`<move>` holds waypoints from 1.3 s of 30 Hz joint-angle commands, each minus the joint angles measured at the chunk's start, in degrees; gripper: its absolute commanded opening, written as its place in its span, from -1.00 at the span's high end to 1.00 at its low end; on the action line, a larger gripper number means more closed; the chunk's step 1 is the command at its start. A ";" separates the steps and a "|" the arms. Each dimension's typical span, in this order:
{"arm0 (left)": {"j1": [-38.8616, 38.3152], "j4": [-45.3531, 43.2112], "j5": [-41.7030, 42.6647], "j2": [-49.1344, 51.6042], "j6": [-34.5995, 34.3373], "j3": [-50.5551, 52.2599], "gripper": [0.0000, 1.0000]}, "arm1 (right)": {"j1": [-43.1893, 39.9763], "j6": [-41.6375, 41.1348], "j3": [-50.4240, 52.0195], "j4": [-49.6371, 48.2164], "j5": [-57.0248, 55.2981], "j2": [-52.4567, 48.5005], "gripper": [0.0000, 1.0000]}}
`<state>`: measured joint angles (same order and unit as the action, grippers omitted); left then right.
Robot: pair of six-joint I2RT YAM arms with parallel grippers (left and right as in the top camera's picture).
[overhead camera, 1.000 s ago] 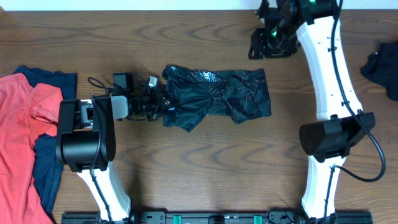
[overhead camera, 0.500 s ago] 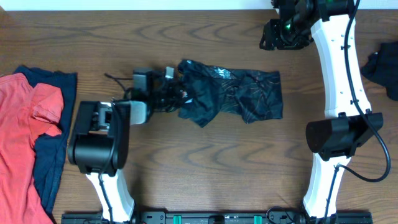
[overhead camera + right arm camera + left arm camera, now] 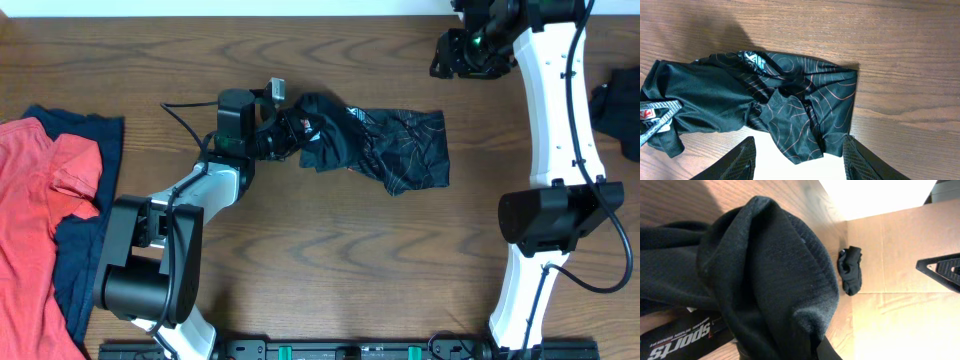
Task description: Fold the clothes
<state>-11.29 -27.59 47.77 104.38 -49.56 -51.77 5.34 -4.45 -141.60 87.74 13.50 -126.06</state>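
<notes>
Far left, well apart from both arms: red top [image 3: 30, 230] spread over navy top [image 3: 72, 270] on the table [image 3: 330, 270]. Next, left gripper [image 3: 287, 135], pinched tight on the bunched left end of the black jersey [image 3: 400, 150], cloth filling its wrist view. Crumpled jersey stretching rightward from that claw, mid-table. Further right, right gripper [image 3: 468, 58] high above the jersey, fingers [image 3: 737, 162] half open, holding nothing. At the far right edge: dark garment [image 3: 618, 105].

Left wrist view: white "sports" printed on a black band [image 3: 677, 341] of the black jersey [image 3: 765, 270], left of the fingers [image 3: 829, 352]. Right wrist view: collar logo [image 3: 754, 61] not legible.
</notes>
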 commanded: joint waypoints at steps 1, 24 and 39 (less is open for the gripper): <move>1.25 1.49 -0.94 -0.72 0.81 0.11 0.88 | -0.59 0.90 -0.96 0.33 0.22 1.68 -0.09; -5.27 1.77 -2.19 -1.11 8.00 -1.14 0.88 | -2.82 0.92 -0.76 0.79 0.24 1.42 -0.13; -12.83 1.75 -7.85 -1.11 9.90 -2.08 0.87 | -2.75 1.33 -0.76 1.84 0.26 1.27 -0.12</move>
<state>-22.87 -25.58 42.57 104.38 -41.30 -51.79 2.90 -4.01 -141.60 89.34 13.50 -126.06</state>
